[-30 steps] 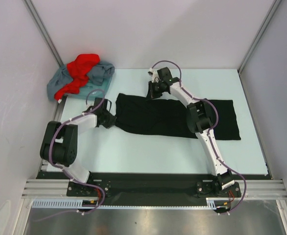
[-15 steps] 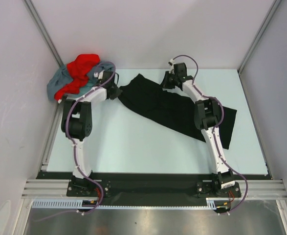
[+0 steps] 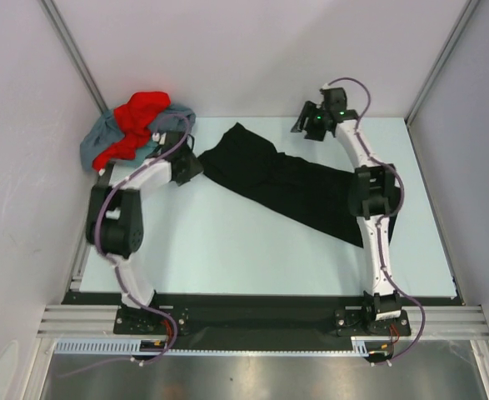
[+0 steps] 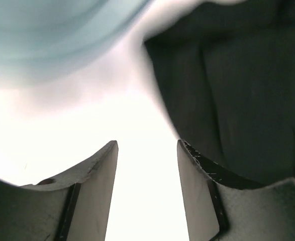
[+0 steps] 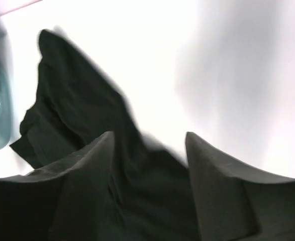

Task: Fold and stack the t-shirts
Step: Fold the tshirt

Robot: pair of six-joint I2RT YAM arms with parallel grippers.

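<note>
Left arm bent sharply at the elbow; left gripper (image 3: 194,164) sits just beside the left edge of the black t-shirt (image 3: 298,187), jaws parted, empty. Right arm reaches to the far table (image 3: 227,242) edge; right gripper (image 3: 301,127) likewise parted, empty. The red t-shirt (image 3: 140,112) and grey-blue t-shirt (image 3: 101,142) are heaped in the far-left corner.
</note>
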